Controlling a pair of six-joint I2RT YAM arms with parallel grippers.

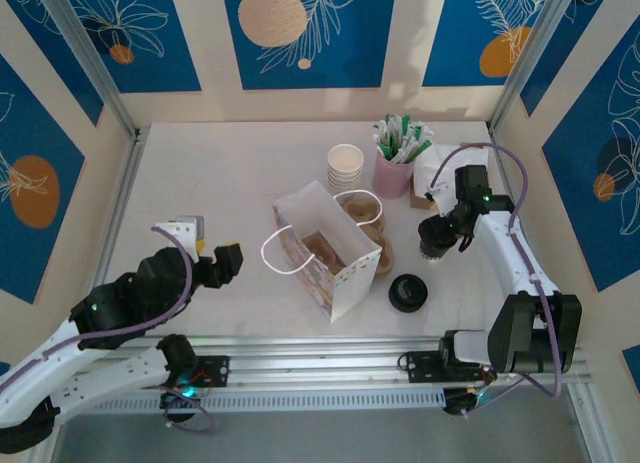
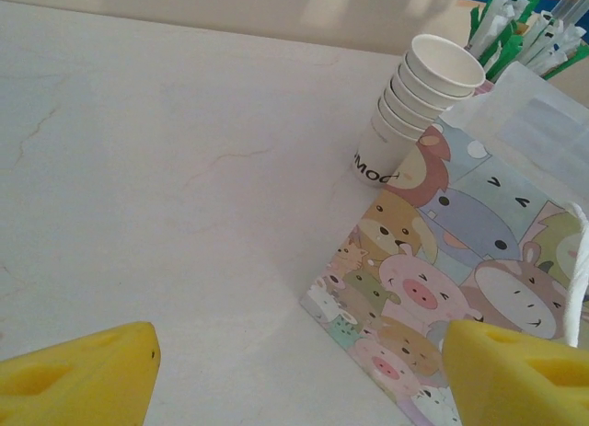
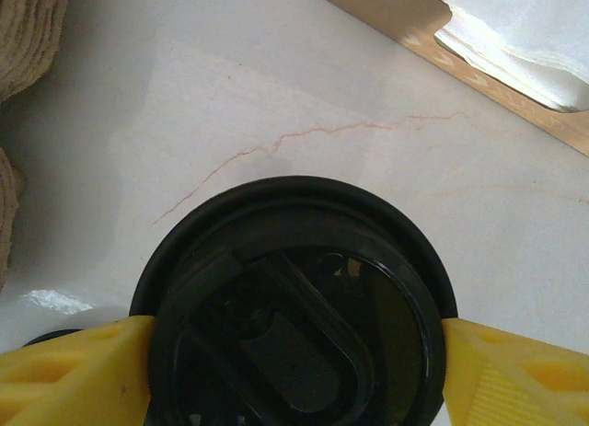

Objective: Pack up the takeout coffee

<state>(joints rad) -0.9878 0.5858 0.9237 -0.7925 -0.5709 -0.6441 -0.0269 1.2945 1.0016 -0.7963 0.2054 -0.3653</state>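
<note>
Two black lids are right of the one paper bag [image 1: 345, 278]: one lid [image 1: 407, 293] on a standing cup, and one on a cup between the open fingers of the right end effector [image 1: 440, 238]. Left of the bag, the left end effector [image 1: 208, 241] gapes wide and empty, and one stack of white cups [image 1: 345, 166] stands behind the bag.

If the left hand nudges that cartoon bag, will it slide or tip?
Probably tips or buckles: the bag stands tall, open and thin-walled. Its cord handles look floppy, so likely poor grab points.
</note>
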